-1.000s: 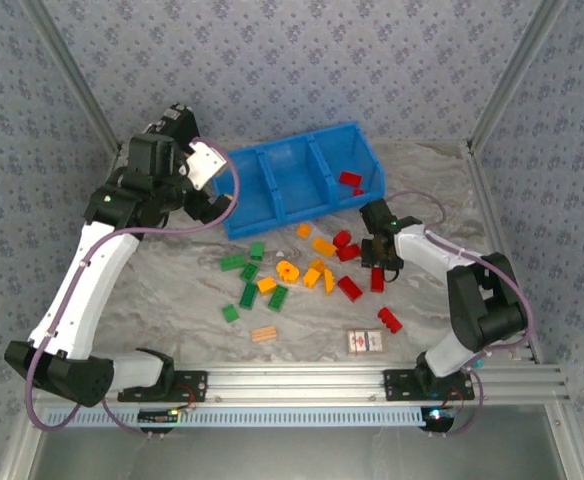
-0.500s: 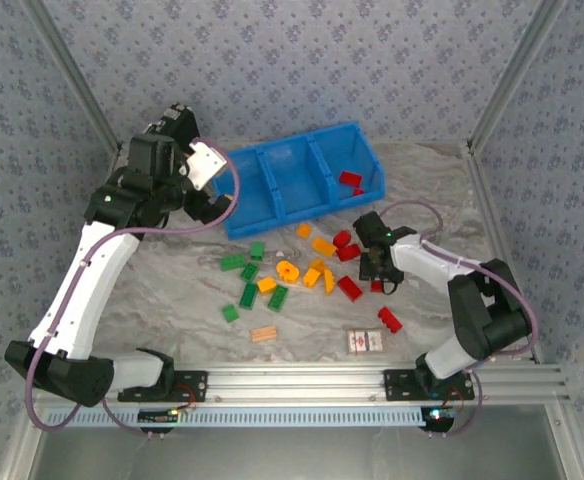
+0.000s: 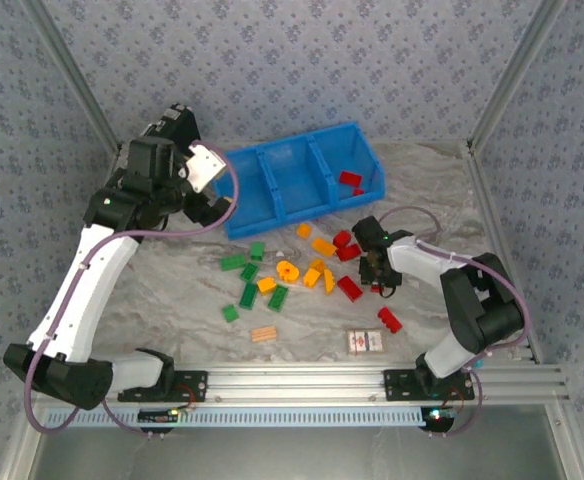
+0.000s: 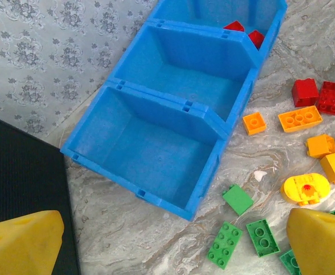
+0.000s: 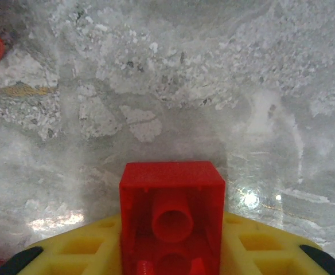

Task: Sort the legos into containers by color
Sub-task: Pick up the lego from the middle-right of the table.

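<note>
Since a second ago the right arm has drawn its wrist in toward the pile and come down. The right gripper [image 3: 376,275] is now clamped on a red brick [image 5: 172,209], pinched between its yellow fingers [image 5: 70,252] just over the marbled table [image 3: 172,290].

Nearest the rail lie a white card [image 3: 365,341] and a tan ridged piece [image 3: 263,334], with a lone red lego [image 3: 389,320] just beside the card.

Past them the loose pieces are scattered: green bricks [image 3: 248,294] to the left, orange-yellow bricks [image 3: 323,246] in the middle, and more red bricks [image 3: 349,288] close to the right gripper.

Farther back sits the blue tray [image 3: 290,186], with red pieces [image 3: 350,179] in its right-hand bin.

The left gripper [image 3: 214,208] hangs by the tray's left end, its jaws spread wide.
</note>
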Tool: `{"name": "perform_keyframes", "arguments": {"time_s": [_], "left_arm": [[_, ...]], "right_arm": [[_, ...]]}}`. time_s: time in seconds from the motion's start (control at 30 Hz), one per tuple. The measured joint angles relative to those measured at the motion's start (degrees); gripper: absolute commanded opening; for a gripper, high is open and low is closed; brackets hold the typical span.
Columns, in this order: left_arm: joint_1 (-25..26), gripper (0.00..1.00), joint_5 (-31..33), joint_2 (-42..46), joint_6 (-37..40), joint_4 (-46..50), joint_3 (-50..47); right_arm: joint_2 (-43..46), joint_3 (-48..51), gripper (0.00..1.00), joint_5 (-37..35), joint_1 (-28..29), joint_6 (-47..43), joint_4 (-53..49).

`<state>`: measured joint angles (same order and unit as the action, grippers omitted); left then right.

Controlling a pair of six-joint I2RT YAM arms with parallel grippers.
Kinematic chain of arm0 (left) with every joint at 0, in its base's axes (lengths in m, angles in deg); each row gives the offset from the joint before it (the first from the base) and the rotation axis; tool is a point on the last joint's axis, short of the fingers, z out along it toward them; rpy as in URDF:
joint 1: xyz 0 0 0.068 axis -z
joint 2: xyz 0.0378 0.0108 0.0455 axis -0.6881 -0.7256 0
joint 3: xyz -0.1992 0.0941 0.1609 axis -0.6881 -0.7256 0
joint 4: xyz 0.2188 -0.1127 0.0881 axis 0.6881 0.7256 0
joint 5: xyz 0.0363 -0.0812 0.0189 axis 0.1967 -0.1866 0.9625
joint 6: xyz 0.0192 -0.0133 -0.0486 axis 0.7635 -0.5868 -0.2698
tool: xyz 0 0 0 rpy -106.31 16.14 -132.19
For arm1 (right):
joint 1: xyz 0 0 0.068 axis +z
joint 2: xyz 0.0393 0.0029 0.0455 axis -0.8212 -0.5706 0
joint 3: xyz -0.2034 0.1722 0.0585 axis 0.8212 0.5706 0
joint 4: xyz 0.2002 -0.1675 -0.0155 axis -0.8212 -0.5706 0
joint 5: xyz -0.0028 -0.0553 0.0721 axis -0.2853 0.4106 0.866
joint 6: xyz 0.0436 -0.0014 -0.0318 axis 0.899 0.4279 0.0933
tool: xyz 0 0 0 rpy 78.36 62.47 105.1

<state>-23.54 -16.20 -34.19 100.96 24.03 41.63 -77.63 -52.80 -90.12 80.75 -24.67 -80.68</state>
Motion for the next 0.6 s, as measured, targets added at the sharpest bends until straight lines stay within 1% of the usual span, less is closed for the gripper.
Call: {"name": "perform_keyframes", "arguments": {"time_s": [0.2,0.33,0.53,0.6], "left_arm": [[0.0,1.00,-0.2,0.6,0.0,0.0,0.0],[0.0,1.00,-0.2,1.2,0.0,-0.2,-0.3],[0.0,1.00,0.1,1.9,0.0,-0.4,-1.1],[0.0,1.00,0.3,1.9,0.0,-0.4,-1.1]], "right_arm": [[-0.2,-0.7,0.33,0.7,-0.5,-1.8,0.0],[-1.7,-3.9,0.29,2.0,-2.2,-4.6,0.8],[-4.8,-12.7,0.27,2.6,-4.7,-9.9,1.2],[-6.6,-18.6,0.27,2.5,-5.1,-12.4,0.9]]}}
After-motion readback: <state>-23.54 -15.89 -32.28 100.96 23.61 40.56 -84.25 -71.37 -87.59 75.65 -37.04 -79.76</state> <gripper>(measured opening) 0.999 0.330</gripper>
